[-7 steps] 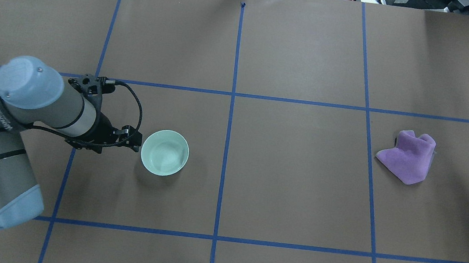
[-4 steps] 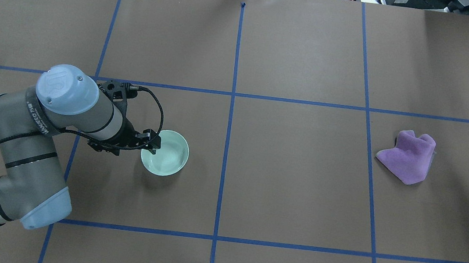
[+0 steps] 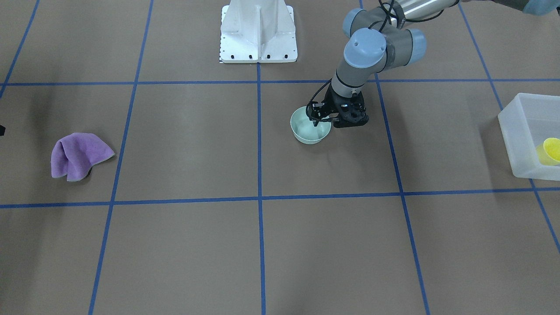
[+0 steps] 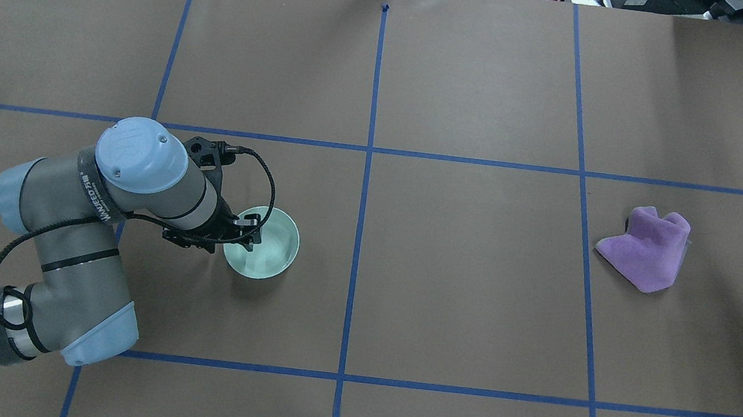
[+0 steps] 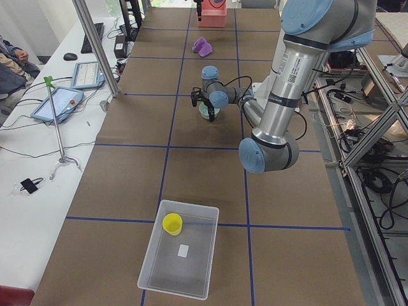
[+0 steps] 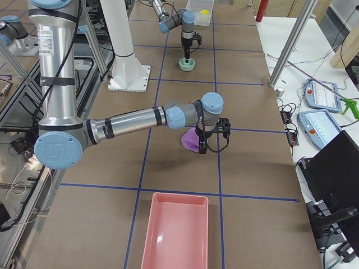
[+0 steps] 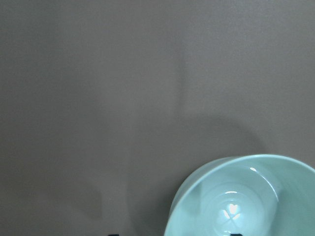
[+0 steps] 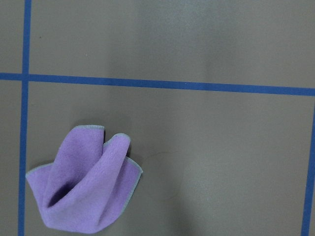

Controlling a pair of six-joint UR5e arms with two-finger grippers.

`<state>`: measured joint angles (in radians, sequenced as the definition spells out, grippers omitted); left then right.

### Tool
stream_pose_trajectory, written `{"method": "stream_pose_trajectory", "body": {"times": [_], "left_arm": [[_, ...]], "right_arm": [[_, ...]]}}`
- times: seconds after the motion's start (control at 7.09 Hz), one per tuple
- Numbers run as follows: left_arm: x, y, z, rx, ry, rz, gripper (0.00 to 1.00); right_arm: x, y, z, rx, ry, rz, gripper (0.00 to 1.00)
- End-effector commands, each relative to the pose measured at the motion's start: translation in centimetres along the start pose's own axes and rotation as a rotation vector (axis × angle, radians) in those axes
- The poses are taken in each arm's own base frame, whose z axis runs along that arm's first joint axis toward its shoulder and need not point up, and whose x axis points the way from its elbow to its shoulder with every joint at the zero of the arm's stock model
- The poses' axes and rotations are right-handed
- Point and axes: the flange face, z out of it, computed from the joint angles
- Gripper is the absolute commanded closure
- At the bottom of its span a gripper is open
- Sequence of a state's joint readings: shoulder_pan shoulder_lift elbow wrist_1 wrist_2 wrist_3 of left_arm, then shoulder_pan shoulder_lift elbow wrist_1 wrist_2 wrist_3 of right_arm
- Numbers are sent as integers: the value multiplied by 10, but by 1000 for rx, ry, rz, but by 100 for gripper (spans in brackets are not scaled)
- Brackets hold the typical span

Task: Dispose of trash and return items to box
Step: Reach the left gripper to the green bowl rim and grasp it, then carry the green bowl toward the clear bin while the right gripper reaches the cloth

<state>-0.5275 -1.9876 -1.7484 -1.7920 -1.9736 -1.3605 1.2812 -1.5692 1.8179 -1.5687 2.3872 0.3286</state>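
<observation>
Left jaws astride bowl (image 4: 272,247) rim

The pale mint-green bowl (image 4: 272,247) stands upright on the surface (image 4: 461,282), left of centre. The yellow cup (image 3: 552,151) sits in a corner of the translucent box (image 3: 509,135) at the far left.

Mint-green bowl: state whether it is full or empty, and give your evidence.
Empty: the mint-green bowl stands upright, its bare inner bottom showing in the left wrist view.

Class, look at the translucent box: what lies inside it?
A yellow cup sits in one corner of the box, and a small white patch shows at its floor. Whether the patch lies inside or underneath cannot be told.
</observation>
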Motion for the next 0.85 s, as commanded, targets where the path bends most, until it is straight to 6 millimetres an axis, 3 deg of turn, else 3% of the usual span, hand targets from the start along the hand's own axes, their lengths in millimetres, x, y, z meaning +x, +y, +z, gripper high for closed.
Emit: {"method": "stream_pose_trajectory", "body": {"times": [0.0, 0.14, 0.28, 0.42, 0.56, 0.71], "left_arm": [[2, 0, 1, -1, 0, -16, 100], [3, 2, -7, -4, 13, -13, 100], [3, -2, -31, 0, 48, -5, 100], [-15, -29, -62, -31, 82, -45, 100], [-49, -50, -105, -53, 129, -35, 100], [-103, -64, -139, -54, 146, -11, 100]], "right_arm": [[0, 0, 0, -1, -1, 3, 0], [-1, 0, -1, 1, -2, -1, 0], [-1, 0, -1, 0, -3, 2, 0], [-1, -1, -1, 3, 1, 1, 0], [-5, -1, 3, -3, 5, -5, 0], [-11, 0, 10, -15, 10, -16, 0]]}}
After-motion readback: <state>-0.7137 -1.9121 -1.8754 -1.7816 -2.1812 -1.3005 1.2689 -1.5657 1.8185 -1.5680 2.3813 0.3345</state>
